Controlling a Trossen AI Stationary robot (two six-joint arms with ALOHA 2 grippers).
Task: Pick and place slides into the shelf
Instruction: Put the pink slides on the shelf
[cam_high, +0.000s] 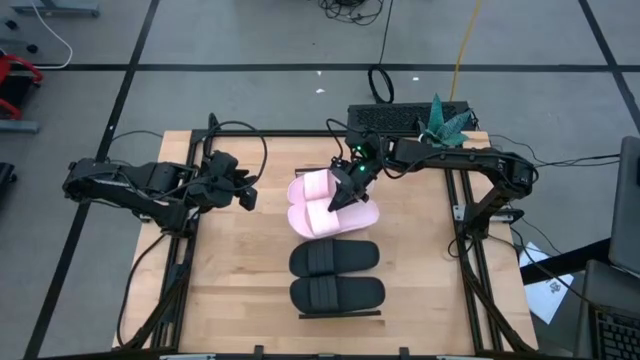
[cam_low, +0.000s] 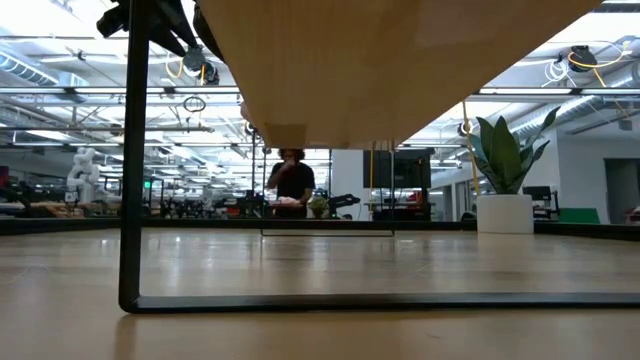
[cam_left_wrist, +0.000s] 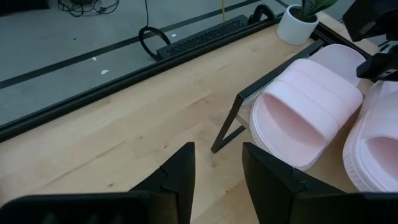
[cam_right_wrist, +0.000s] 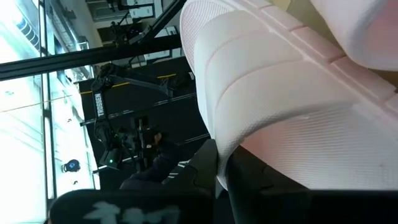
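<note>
Four slides lie side by side in a row on the shelf, whose dark frame edge and leg show in the left wrist view. Two are pink, the two farthest ones. The two black ones sit nearer the table's near edge. My right gripper reaches in from the far right, slanting down between the pink slides, shut on the near one. My left gripper is open and hovers over bare table left of the shelf. My right gripper holds the near pink slide at its far-side edge by the strap, coming slanting down from the table's far right. In its wrist view a dark finger lies under the pink rubber; the other finger shows to its left. The slide lies level with its neighbours.
A potted plant and a dark keyboard-like strip sit at the table's far edge. Bare tabletop lies left of the shelf. The low view shows a pale board's underside, a thin dark frame, and a person in the room beyond.
</note>
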